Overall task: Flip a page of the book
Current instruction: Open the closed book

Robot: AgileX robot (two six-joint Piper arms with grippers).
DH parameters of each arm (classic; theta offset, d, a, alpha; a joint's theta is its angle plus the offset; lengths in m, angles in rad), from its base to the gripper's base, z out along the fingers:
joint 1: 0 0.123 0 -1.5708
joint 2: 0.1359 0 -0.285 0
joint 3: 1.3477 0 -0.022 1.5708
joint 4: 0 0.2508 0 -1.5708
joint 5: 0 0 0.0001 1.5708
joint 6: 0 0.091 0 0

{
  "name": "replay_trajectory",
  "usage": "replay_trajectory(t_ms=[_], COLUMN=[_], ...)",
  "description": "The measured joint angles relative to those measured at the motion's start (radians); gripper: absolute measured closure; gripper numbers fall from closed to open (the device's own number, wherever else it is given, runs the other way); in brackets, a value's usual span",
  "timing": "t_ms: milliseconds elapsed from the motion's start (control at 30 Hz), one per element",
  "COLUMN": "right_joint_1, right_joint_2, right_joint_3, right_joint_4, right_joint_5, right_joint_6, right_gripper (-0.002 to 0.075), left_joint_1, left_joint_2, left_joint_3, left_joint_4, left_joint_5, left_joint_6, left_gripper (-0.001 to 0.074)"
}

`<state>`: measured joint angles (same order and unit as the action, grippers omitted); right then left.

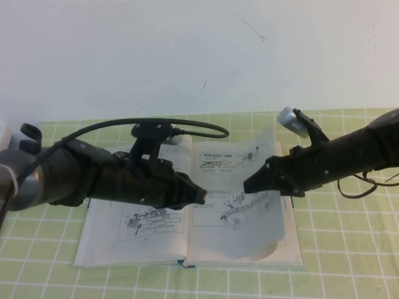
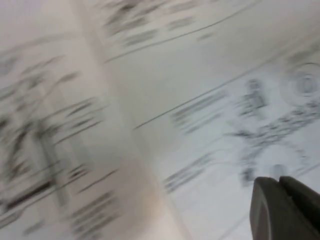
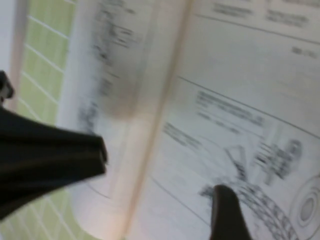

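The book (image 1: 143, 230) lies open on the table, with white pages of text and line drawings. Its right-hand page (image 1: 249, 230) is lifted and curled, its outer edge standing up off the stack. My left gripper (image 1: 201, 197) hovers over the book's middle fold, its two fingers (image 2: 267, 200) pressed together and holding nothing. My right gripper (image 1: 247, 184) reaches in from the right at the raised page, its tip facing the left one. Both of its fingers (image 3: 227, 212) show, one lying against the printed drawing. The left arm (image 3: 45, 160) appears dark across the fold.
A green checked cloth (image 1: 349, 249) covers the table, with a white wall (image 1: 187, 50) behind it. A black cable (image 1: 199, 128) loops above the book's far edge. Another cable (image 1: 368, 184) trails beside the right arm.
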<state>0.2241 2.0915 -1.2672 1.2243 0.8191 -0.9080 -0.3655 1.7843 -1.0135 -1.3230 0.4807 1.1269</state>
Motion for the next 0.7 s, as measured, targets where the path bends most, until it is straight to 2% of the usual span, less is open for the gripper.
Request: replay_trajectory(t_ms=[167, 400, 567, 700], right_joint_1=[0.000, 0.000, 0.000, 0.000], right_joint_2=[0.000, 0.000, 0.000, 0.000], right_joint_3=[0.000, 0.000, 0.000, 0.000], right_joint_4=[0.121, 0.159, 0.185, 0.195], right_joint_5=[0.035, 0.051, 0.076, 0.083], right_joint_6=[-0.079, -0.092, -0.094, -0.114], right_gripper=[0.0345, 0.0345, 0.0345, 0.0345], left_joint_1=[-0.057, -0.178, -0.318, -0.459], left_joint_2=[-0.086, -0.222, -0.268, -0.270], left_joint_3=[0.000, 0.004, 0.051, 0.092], left_joint_4=[0.021, 0.155, 0.191, 0.195], left_joint_5=[0.008, 0.016, -0.058, -0.231], left_joint_6=[0.039, 0.036, 0.036, 0.038], left_gripper=[0.0737, 0.0737, 0.0736, 0.0736])
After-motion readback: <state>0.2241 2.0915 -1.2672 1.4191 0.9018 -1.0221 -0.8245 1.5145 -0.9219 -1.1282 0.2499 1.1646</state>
